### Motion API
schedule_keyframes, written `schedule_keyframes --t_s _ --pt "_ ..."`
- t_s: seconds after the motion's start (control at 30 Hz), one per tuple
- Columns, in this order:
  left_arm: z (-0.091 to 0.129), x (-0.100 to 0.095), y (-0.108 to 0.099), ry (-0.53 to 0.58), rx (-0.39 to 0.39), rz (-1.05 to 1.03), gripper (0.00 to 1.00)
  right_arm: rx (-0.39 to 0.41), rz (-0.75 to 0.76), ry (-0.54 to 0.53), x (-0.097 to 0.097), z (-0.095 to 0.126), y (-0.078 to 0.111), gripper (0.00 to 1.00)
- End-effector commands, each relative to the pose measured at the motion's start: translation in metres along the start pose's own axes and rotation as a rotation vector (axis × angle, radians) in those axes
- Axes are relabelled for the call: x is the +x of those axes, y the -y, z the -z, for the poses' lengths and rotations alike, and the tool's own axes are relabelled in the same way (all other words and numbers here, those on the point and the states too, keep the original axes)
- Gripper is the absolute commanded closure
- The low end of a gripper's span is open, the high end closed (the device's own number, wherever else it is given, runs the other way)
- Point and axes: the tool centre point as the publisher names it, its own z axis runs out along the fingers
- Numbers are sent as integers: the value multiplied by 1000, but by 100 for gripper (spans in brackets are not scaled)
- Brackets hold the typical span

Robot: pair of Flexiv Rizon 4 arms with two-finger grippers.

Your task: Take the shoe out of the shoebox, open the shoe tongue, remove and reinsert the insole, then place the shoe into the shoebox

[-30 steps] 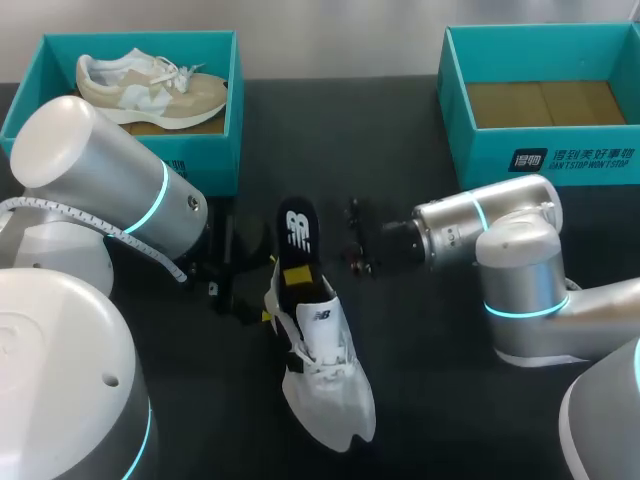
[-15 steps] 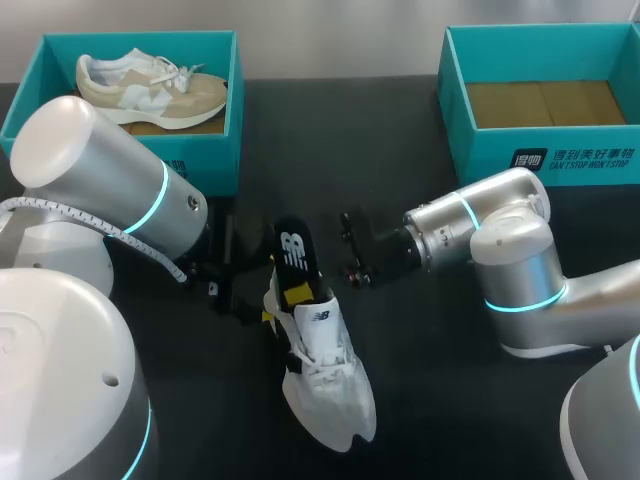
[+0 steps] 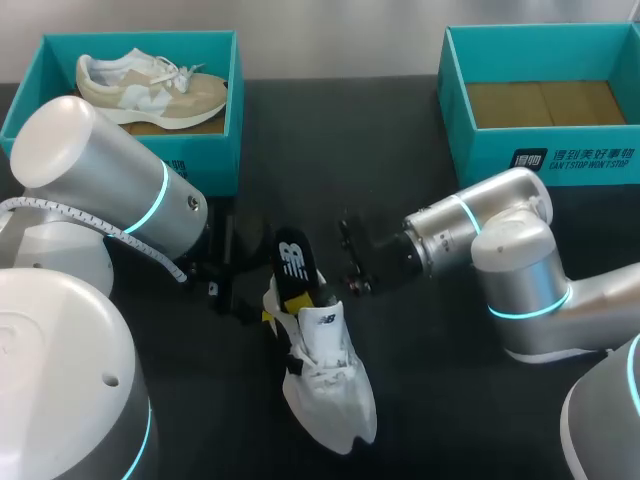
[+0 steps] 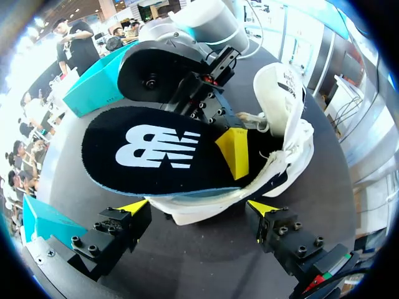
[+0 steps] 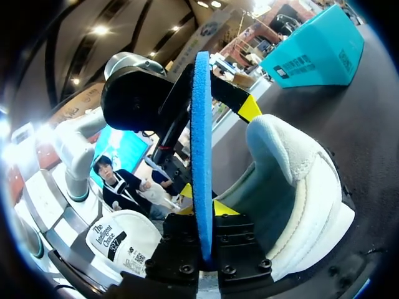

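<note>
A white shoe [image 3: 325, 385] lies on the dark table, toe toward me. Its black insole [image 3: 293, 262] with a white logo stands tilted out of the heel opening, its front end inside the shoe. My right gripper [image 3: 340, 262] is shut on the insole's edge; in the right wrist view the blue insole edge [image 5: 201, 137] runs up from between the fingers of my right gripper [image 5: 202, 240]. My left gripper [image 4: 198, 208] is open, its yellow tips on either side of the shoe's heel [image 4: 280, 124], under the insole [image 4: 149, 149].
A teal shoebox [image 3: 215, 160] at the back left holds a beige shoe [image 3: 150, 85]. A second teal shoebox [image 3: 540, 150] at the back right shows only its brown floor. Both arms' bodies crowd the near table corners.
My right gripper has moved left and nearer the shoe, and the insole has slid further down into the shoe. The left arm and the shoe have kept still.
</note>
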Motion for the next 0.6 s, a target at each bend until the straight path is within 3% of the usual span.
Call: schedule_keyframes --t_s 0.03,0.37,0.6 --pt "1 0 0 -1 -1 0 0 -9 17 12 4 -1 -4 56" --pt "1 0 0 -1 -1 0 0 -14 53 22 5 0 -17 56" --pt "1 0 0 -1 -1 0 0 -24 65 32 4 3 -24 66"
